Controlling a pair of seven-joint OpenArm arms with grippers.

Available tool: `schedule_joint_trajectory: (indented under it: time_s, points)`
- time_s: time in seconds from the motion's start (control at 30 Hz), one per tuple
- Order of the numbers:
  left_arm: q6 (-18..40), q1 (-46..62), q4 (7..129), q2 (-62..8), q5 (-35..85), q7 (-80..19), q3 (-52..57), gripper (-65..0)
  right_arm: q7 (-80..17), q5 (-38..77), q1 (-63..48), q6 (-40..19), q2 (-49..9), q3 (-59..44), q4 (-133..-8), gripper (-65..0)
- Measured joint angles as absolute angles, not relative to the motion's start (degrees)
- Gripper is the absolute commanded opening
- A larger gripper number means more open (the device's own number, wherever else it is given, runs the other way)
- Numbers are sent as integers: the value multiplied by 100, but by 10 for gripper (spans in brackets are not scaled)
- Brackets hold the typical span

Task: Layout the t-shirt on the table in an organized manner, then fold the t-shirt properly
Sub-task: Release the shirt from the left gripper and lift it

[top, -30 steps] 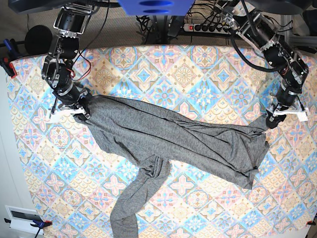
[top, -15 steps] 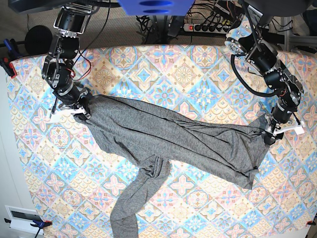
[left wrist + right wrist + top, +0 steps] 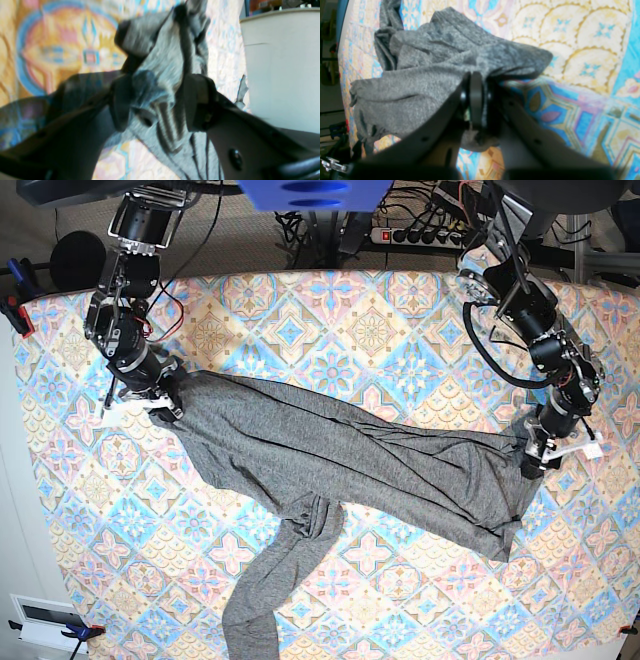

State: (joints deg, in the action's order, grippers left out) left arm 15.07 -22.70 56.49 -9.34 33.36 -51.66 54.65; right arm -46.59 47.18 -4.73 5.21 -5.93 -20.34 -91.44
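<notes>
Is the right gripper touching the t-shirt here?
Touching. In the right wrist view the right gripper is shut, with the t-shirt fabric pinched between its jaws.

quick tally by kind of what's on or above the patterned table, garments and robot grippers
garments: 1, the grey t-shirt
grippers: 2, the left gripper and the right gripper, each at one end of the shirt
total: 3, all on or above the table
</notes>
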Motion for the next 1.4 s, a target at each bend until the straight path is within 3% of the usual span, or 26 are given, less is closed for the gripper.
schedule_joint_trajectory:
  time_s: [0.63, 0.8, 0.97, 1.1, 1.23, 1.4]
  points:
    - [1612, -1905, 5625, -950, 3579, -5282, 5476, -318, -4657, 4718, -458, 519, -591, -2034, -9144, -650]
    - [1527, -1850, 6123, -915, 3586, -6031, 5408, -354, -4657, 4716, -458, 521, -593, -2034, -9144, -650]
    - [1511, -1361, 8438, -972, 3181, -6302, 4329, -402, -4639, 4722, -462, 519, -593, -2034, -9144, -650]
    - [1577, -1236, 10141, -1623, 2440, -6149, 3109, -394, -4637, 4716, -451, 534, -593, -2029, -9144, -650]
    - [1601, -1332, 10335, -2305, 1573, -6283, 1653, -371, -4633, 4713, -458, 539, -593, -2029, -9142, -650]
    - [1605, -1782, 9421, -2783, 843, -6239, 108, -347, -4650, 4707, -462, 530, -600, -2032, -9144, -650]
